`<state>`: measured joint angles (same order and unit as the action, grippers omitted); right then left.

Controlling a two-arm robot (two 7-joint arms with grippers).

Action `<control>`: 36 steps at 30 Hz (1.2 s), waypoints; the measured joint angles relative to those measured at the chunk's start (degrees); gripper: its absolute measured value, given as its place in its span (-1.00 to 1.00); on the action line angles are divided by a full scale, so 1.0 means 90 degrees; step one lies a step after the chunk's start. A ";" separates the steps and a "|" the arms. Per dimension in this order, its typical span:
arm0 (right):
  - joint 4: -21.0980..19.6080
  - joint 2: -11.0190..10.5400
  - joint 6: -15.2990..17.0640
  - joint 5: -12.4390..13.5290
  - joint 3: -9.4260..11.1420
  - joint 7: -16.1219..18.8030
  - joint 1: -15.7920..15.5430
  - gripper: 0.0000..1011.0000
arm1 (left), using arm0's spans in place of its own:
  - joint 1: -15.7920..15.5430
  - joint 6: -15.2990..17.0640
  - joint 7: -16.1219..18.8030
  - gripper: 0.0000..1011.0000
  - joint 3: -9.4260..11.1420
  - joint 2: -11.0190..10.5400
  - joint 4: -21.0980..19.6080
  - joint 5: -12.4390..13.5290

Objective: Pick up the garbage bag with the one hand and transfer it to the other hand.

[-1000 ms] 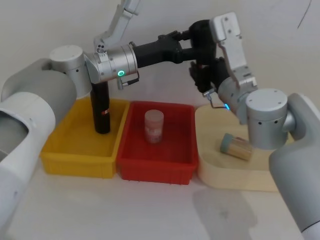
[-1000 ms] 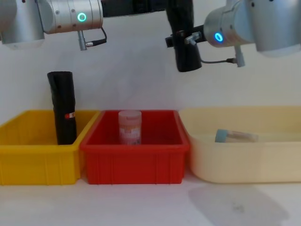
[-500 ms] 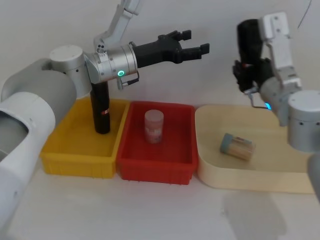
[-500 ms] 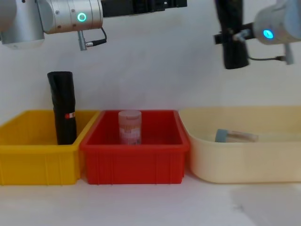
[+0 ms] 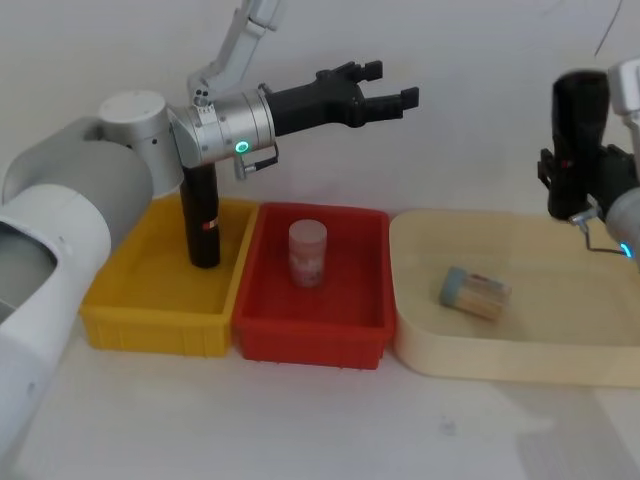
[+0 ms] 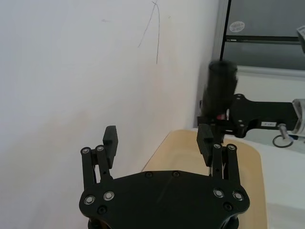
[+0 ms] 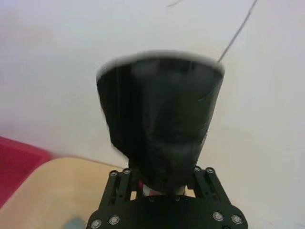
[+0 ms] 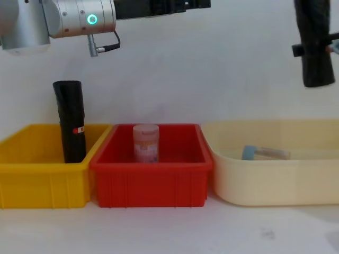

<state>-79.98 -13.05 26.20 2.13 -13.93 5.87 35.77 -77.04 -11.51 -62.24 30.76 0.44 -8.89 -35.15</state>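
The garbage bag (image 5: pixel 580 118), a black roll, hangs upright at the far right above the cream tray, with my blue-lit right gripper (image 5: pixel 563 192) shut on its lower part. The right wrist view shows this roll (image 7: pixel 162 126) rising out of the shut gripper (image 7: pixel 162 180). My green-lit left gripper (image 5: pixel 392 84) stays high over the red bin, open and empty, well to the left of the bag. From the left wrist, the distant bag (image 6: pixel 222 88) is beyond and to the right of its right-hand finger. In the chest view the bag (image 8: pixel 317 45) is at the right edge.
A second black roll (image 5: pixel 203 215) stands upright in the yellow bin (image 5: pixel 150 322). The red bin (image 5: pixel 310 335) holds a pinkish cylinder (image 5: pixel 308 252). A tan-and-blue cylinder (image 5: pixel 475 293) lies in the cream tray (image 5: pixel 500 355).
The left gripper let go of the bag and stayed in place, open. The right arm carried the bag away to the right, out over the cream tray.
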 joint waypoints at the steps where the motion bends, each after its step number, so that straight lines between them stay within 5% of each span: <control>1: -0.0093 -0.0059 0.0026 0.0007 0.0022 0.0038 -0.0064 0.09 | 0.0000 0.0000 0.0000 0.98 0.0000 0.0000 0.0000 0.0000; 18: -0.0660 -0.0423 0.0186 0.0043 0.0167 0.0263 -0.0461 0.98 | 0.0000 0.0000 0.0000 0.98 0.0000 0.0000 0.0000 0.0000; 36: -0.0809 -0.0519 0.0225 0.0055 0.0204 0.0319 -0.0566 0.98 | 0.0000 0.0000 0.0000 0.98 0.0000 0.0000 0.0000 0.0000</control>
<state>-87.27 -17.73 28.23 2.63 -12.09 8.74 30.67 -77.04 -11.51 -62.24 30.75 0.44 -8.89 -35.15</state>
